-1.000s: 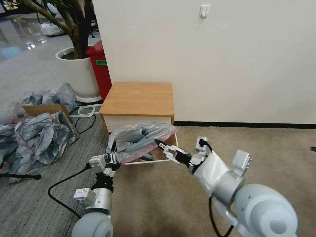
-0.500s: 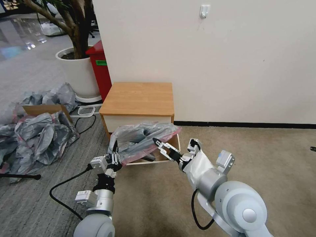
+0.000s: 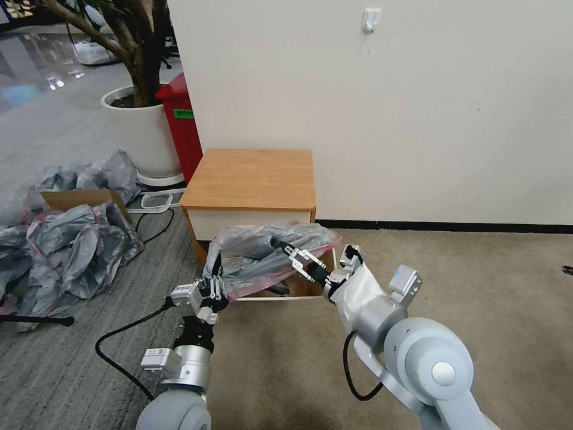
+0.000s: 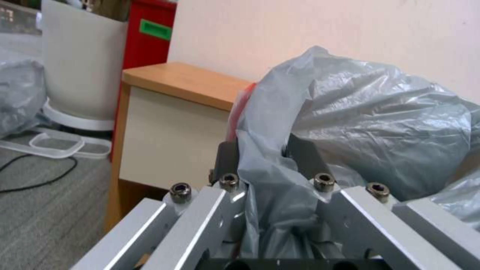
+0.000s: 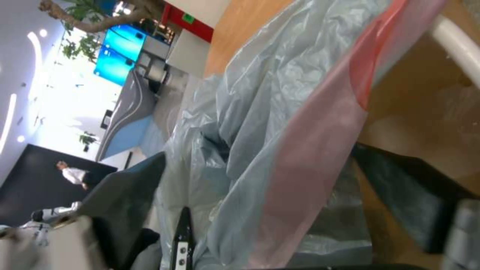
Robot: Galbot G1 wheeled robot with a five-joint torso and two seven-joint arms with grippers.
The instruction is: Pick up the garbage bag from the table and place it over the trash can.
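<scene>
The silver-grey garbage bag (image 3: pixel 256 254) with its pink rim hangs from my left gripper, low in front of the table (image 3: pixel 250 176). It lies over the cream trash can, whose rim (image 3: pixel 268 298) shows beneath it. My left gripper (image 3: pixel 215 285) is shut on the bag's near left edge, and the left wrist view shows the plastic (image 4: pixel 350 112) bunched between its fingers (image 4: pixel 227 157). My right gripper (image 3: pixel 295 258) is open, reaching into the bag's mouth. In the right wrist view the pink rim (image 5: pixel 310 150) runs between its spread fingers (image 5: pixel 125 195), with the trash can's rim (image 5: pixel 457 43) beyond.
A heap of grey bags around a cardboard box (image 3: pixel 71 239) lies on the floor to the left. A white plant pot (image 3: pixel 140 128) and a red bin (image 3: pixel 179 131) stand behind the table. A black cable (image 3: pixel 119 337) trails near my left arm. Open carpet lies to the right.
My right gripper has moved forward and left, from outside the bag's rim into its mouth. The bag has shifted right and spread toward the can's far right corner. My left gripper moved slightly right.
</scene>
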